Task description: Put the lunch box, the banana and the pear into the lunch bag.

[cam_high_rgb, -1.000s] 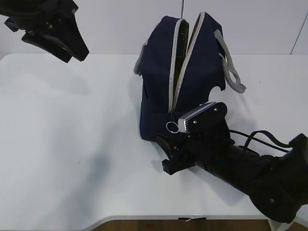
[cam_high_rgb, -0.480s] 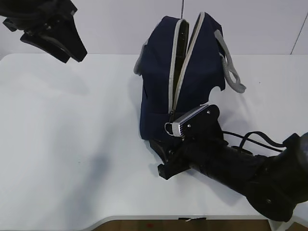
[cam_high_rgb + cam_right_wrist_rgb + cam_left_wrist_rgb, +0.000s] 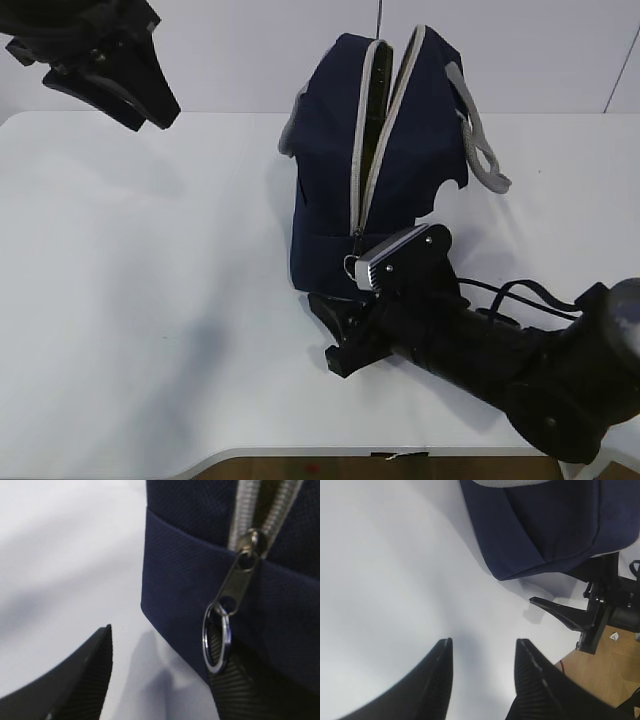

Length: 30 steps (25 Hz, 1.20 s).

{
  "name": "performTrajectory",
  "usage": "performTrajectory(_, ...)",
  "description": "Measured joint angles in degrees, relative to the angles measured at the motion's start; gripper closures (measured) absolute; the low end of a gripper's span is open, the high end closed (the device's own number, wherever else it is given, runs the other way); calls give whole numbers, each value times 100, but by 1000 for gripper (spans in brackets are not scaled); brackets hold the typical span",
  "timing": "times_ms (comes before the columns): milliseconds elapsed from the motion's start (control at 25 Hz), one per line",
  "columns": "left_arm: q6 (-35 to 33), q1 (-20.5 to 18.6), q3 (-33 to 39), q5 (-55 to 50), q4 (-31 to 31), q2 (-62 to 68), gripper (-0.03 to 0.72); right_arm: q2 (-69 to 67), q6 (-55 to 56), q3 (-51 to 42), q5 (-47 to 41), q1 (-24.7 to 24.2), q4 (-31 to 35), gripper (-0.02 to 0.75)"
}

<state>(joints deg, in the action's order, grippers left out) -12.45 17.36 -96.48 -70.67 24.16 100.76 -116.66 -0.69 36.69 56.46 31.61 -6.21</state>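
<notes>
The left pincer (image 3: 150, 105) hangs high over the far left corner, jaws parted and holding nothing. The right pincer (image 3: 335, 330) lies low at the bag's near end, jaws spread wide and holding nothing, one finger (image 3: 65, 680) left of the zipper pull (image 3: 235, 587) with its ring (image 3: 216, 639), the other below it. One bag (image 3: 380, 150) stands mid-surface, its zipper gaping along the top; two grey handles show. Bare white surface (image 3: 150, 280) spreads to its left, up to the rounded front edge. A pale wall stands behind.
</notes>
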Motion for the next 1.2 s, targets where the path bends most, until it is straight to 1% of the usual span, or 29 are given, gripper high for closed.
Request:
performTrajectory(240, 0, 0, 0, 0, 0, 0, 380, -13, 0, 0, 161, 0, 265, 271)
performTrajectory(320, 0, 0, 0, 0, 0, 0, 381, -13, 0, 0, 238, 0, 370, 294)
performTrajectory(520, 0, 0, 0, 0, 0, 0, 383, -13, 0, 13, 299, 0, 458, 389)
performTrajectory(720, 0, 0, 0, 0, 0, 0, 386, -13, 0, 13, 314, 0, 465, 447)
performTrajectory(840, 0, 0, 0, 0, 0, 0, 388, -13, 0, 13, 314, 0, 470, 494)
performTrajectory(1200, 0, 0, 0, 0, 0, 0, 389, -13, 26, 13, 314, 0, 522, 566)
